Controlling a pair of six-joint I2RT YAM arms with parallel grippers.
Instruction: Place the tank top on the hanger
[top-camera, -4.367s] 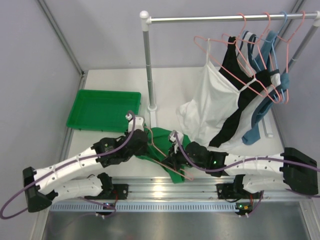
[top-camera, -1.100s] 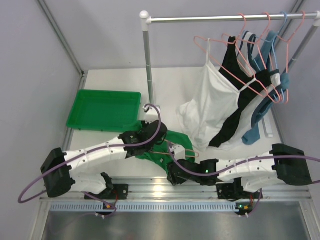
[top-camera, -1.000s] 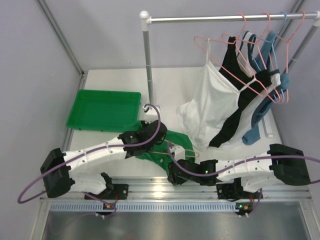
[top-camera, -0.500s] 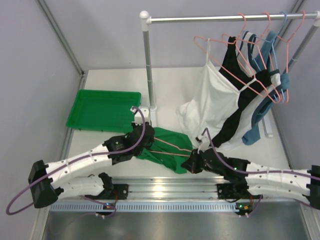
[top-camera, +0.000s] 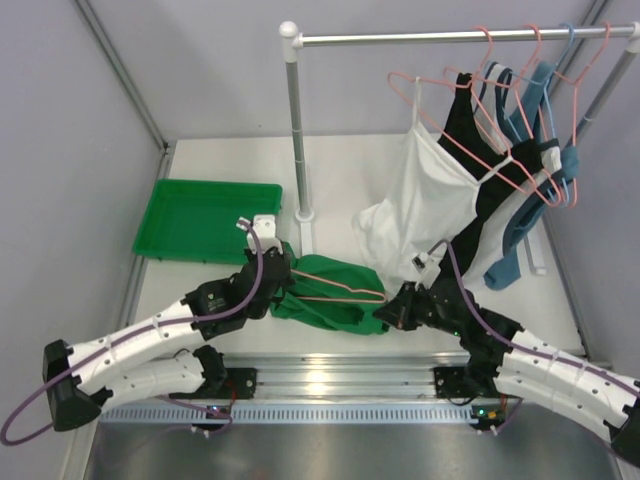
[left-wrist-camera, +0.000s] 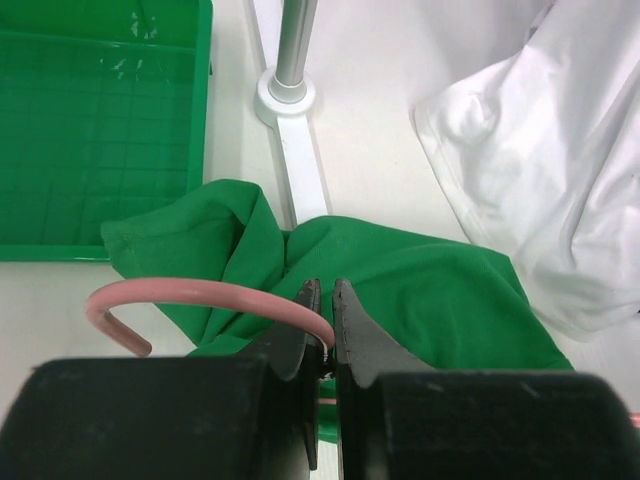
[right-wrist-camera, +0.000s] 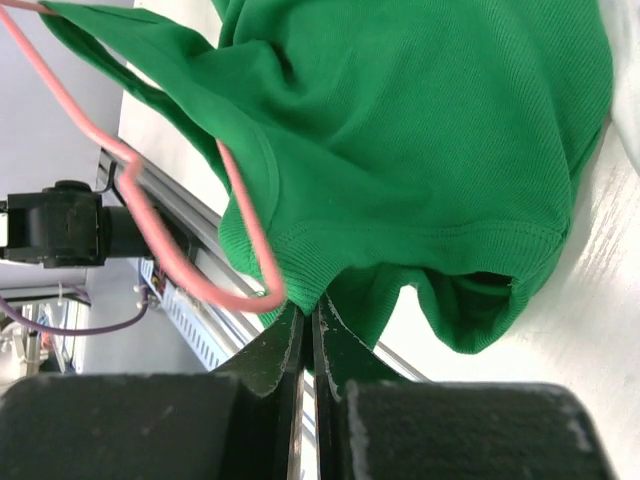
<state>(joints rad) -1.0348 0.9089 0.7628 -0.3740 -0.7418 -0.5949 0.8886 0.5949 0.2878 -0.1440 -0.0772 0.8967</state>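
Clamped shut, the left gripper (left-wrist-camera: 322, 322) holds the salmon-pink wire hanger (left-wrist-camera: 200, 292) just below its hook, likely to steady it. The right gripper (right-wrist-camera: 308, 325) is pinched on the green tank top (right-wrist-camera: 420, 130) at its hem, possibly catching the wire too, so fabric can be drawn over the frame. The top lies bunched midway along the table's front edge, just before the rack post (left-wrist-camera: 290, 40).

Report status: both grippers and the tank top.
Left gripper shut on hanger near its hook. Right gripper shut on tank top hem. Tank top bunched on table. White top hangs close alongside.
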